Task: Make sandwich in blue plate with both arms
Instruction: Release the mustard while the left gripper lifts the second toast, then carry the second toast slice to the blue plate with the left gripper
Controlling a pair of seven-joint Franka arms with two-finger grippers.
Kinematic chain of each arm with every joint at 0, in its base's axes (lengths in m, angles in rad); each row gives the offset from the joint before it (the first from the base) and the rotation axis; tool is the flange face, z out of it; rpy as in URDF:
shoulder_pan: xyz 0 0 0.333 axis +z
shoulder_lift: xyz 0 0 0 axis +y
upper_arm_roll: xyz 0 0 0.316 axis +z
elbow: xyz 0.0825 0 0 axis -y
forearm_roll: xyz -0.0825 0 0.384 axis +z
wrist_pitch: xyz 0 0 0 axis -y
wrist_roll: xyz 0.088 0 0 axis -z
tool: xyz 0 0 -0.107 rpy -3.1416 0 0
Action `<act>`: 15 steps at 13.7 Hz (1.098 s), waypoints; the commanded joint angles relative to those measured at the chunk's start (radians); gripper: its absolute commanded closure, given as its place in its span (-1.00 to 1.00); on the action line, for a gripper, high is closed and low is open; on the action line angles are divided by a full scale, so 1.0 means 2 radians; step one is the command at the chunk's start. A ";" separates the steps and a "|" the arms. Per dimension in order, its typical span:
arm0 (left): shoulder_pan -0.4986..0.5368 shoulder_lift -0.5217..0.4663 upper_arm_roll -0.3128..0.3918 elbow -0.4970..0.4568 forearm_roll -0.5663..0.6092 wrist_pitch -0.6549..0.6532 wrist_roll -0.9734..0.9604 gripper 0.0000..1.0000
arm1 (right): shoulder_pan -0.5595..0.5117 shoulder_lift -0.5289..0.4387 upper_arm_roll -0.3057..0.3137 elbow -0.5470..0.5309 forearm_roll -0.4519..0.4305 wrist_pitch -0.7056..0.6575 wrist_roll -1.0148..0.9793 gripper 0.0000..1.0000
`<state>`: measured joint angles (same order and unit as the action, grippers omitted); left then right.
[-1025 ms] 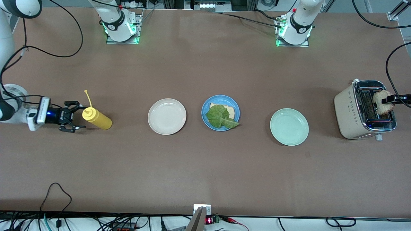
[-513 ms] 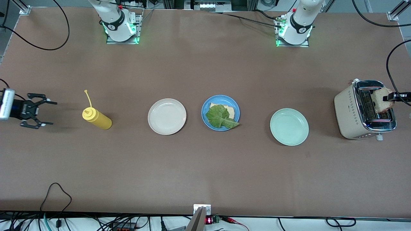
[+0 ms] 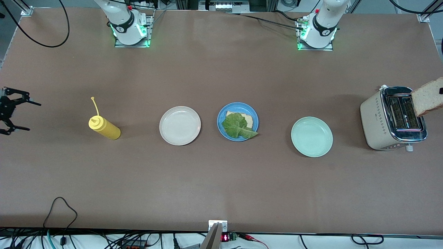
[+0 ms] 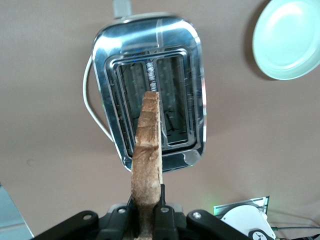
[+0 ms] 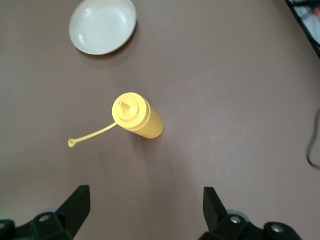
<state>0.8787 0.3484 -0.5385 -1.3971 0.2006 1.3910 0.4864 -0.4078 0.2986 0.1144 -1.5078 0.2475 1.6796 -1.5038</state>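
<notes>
**Bread slice lifted over the toaster**

Sandwich parts sit apart: one bread slice with a green lettuce leaf [image 3: 238, 126] on it lies in the blue plate [image 3: 221, 119] at mid-table, between the cream-white plate [image 3: 180, 125] and the mint-green plate [image 3: 311, 136]; the second bread slice [image 4: 147, 152] hangs edge-up over the toaster [image 3: 382, 119] at the left arm's end of the table, pinched at its upper edge by the left tool [image 4: 147, 220]; the toaster's slots show bare wire racks; the right tool [image 5: 145, 210] hangs with fingers spread wide and holding nothing over the table at the right arm's end, near the upright yellow squeeze bottle [image 3: 104, 127], whose cap dangles on its strap.
</notes>
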 commanded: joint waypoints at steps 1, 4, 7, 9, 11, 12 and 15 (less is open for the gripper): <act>0.000 0.006 -0.041 0.025 0.002 -0.030 0.006 0.99 | 0.030 -0.043 -0.004 -0.018 -0.039 0.009 0.111 -1.00; -0.003 0.008 -0.093 0.024 0.001 -0.040 -0.053 0.99 | 0.059 -0.058 -0.002 -0.018 -0.065 0.008 0.218 -1.00; -0.046 0.010 -0.110 0.022 0.000 -0.050 -0.129 0.99 | 0.099 -0.073 0.000 -0.018 -0.091 0.007 0.346 -1.00; -0.087 0.014 -0.111 0.018 -0.008 -0.051 -0.169 0.99 | 0.123 -0.081 0.000 -0.018 -0.107 0.005 0.424 -1.00; -0.125 0.034 -0.111 0.017 -0.042 -0.068 -0.167 0.99 | 0.138 -0.098 0.000 -0.031 -0.108 0.002 0.494 -1.00; -0.151 0.049 -0.111 0.017 -0.056 -0.068 -0.166 0.99 | 0.146 -0.105 0.000 -0.034 -0.108 0.002 0.518 -1.00; -0.231 0.087 -0.109 0.018 -0.076 -0.047 -0.195 0.99 | 0.162 -0.136 0.000 -0.050 -0.108 -0.003 0.598 -1.00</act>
<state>0.4990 0.4661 -0.7602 -1.3905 0.0699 1.2858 0.1378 -0.1012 0.1003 0.1190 -1.5455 0.0486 1.6773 -0.4052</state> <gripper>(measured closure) 0.872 0.000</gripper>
